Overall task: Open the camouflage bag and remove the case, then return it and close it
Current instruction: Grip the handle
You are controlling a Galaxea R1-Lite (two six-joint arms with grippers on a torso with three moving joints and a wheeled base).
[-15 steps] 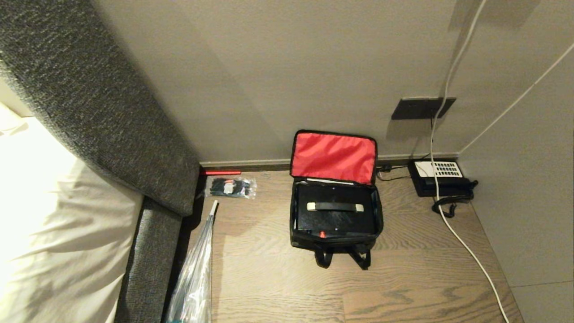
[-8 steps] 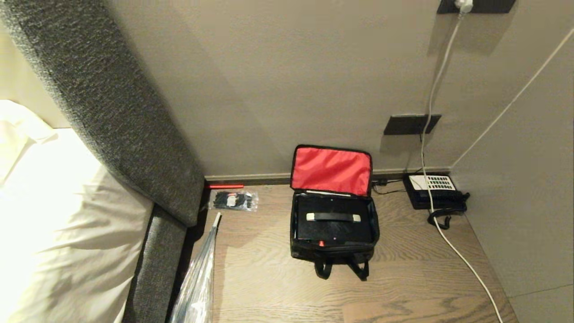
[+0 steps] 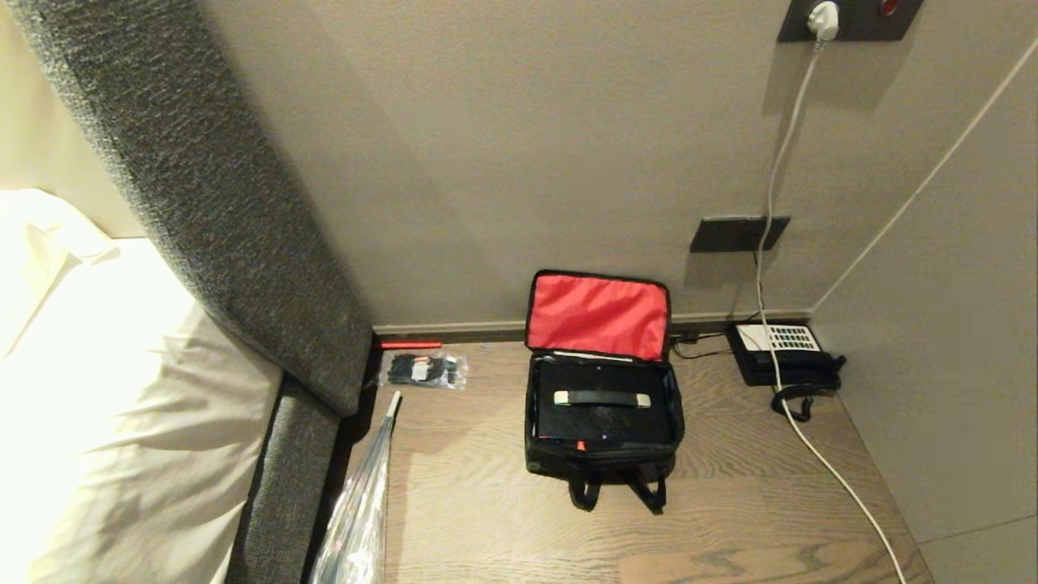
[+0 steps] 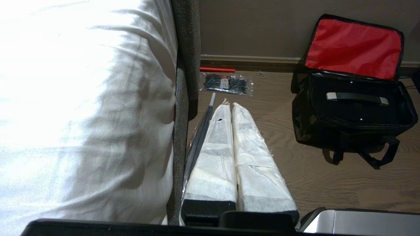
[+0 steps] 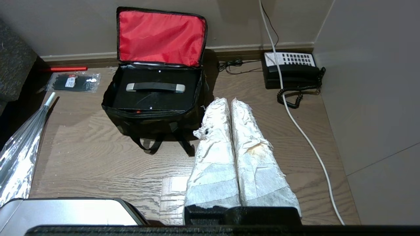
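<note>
Head view gives me the camouflage bag (image 3: 602, 442) standing on the wood floor (image 3: 503, 519) close to the wall, its red-lined lid (image 3: 598, 315) flipped up and leaning back against the skirting. I can see the case (image 3: 604, 412) lying flat inside the open bag, black, with a silver-ended handle (image 3: 602, 398) across its top and a small red spot at its near edge. Two black straps hang from the bag's near side onto the floor.

Neither arm shows in that view. From the wrist cameras I see the left gripper (image 4: 231, 108) hanging above the floor between the bed (image 4: 82, 108) and the bag, well apart from the bag, its two white-wrapped fingers (image 4: 213, 157) pressed together along their length with nothing between them. My right gripper (image 5: 229, 105) hangs just beside the bag's right side in its own view, above the floor, its wrapped fingers (image 5: 256, 164) likewise pressed together and empty.

To the bag's left, near the grey upholstered headboard (image 3: 203, 203), lie a small clear packet of black cable ties (image 3: 423, 371) and a thin red stick (image 3: 407, 345) along the skirting. A clear plastic-wrapped umbrella (image 3: 357, 511) lies beside the bed frame. To the right, in the corner, a black telephone with a white keypad (image 3: 780, 354) sits on the floor, and a white cable (image 3: 819, 462) runs down from the wall socket (image 3: 847, 18) across it.
</note>
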